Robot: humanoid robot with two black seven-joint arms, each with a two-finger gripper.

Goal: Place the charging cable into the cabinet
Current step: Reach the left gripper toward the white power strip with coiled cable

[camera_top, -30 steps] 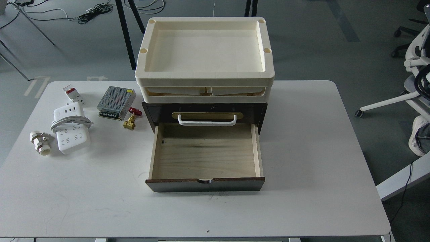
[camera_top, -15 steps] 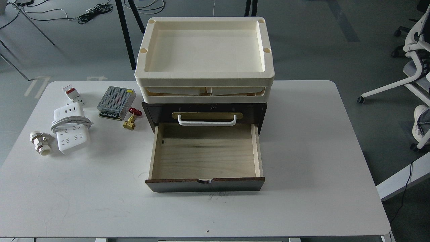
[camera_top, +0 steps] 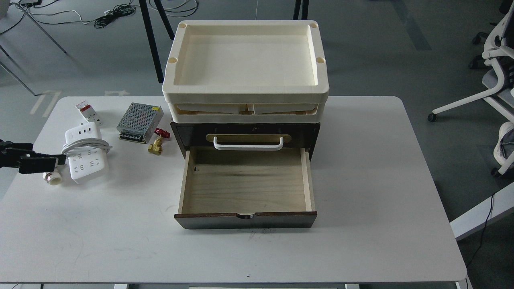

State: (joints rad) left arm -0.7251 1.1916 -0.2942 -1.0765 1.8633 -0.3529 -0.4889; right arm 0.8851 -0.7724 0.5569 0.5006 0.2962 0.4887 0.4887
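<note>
Black left hand [camera_top: 56,161] newly in view

White charging cable [camera_top: 86,157], dark brown cabinet [camera_top: 245,134]

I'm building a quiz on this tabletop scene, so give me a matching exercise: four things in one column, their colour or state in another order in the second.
Things:
1. drawer
2. power strip
3. valve
4. power supply box

Descriptions:
A. brass body, red handle
B. silver metal mesh
C. pulled open, nothing inside
D. white, cord wrapped around it

Pairs: 1-C, 2-D, 3-A, 4-B
</note>
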